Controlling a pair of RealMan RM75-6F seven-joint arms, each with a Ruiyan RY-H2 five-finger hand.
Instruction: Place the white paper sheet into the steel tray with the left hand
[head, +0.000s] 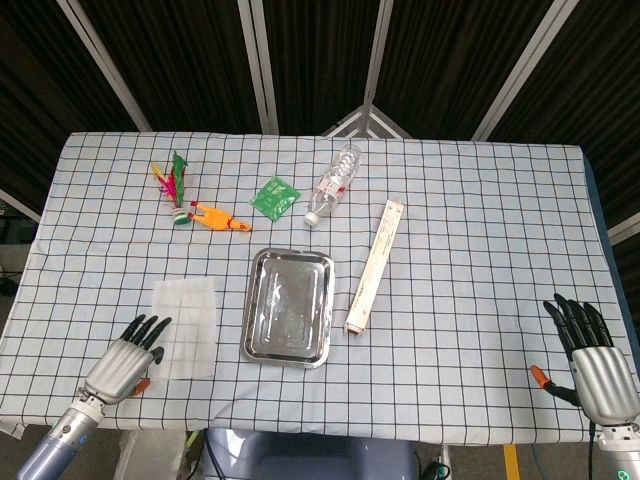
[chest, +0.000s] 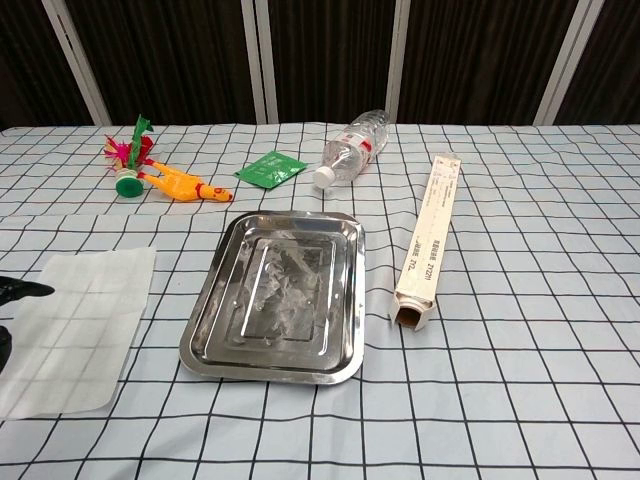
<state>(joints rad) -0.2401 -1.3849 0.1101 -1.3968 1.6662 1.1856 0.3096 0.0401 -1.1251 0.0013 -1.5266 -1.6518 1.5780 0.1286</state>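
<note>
The white paper sheet (head: 184, 328) (chest: 75, 326) lies flat on the checked cloth, left of the steel tray (head: 259, 342) (chest: 205, 345). The tray holds nothing but reflections. My left hand (head: 127, 361) hovers at the sheet's near left corner, fingers spread and dark fingertips (chest: 22, 290) reaching over the sheet's left edge; it holds nothing. My right hand (head: 590, 357) hovers at the near right edge of the table, fingers apart, holding nothing.
A long cardboard box (head: 374, 266) (chest: 432, 238) lies right of the tray. Behind the tray are a clear plastic bottle (head: 333, 184) (chest: 353, 146), a green packet (head: 274, 195), a rubber chicken toy (head: 218, 218) and a feathered shuttlecock (head: 174, 187).
</note>
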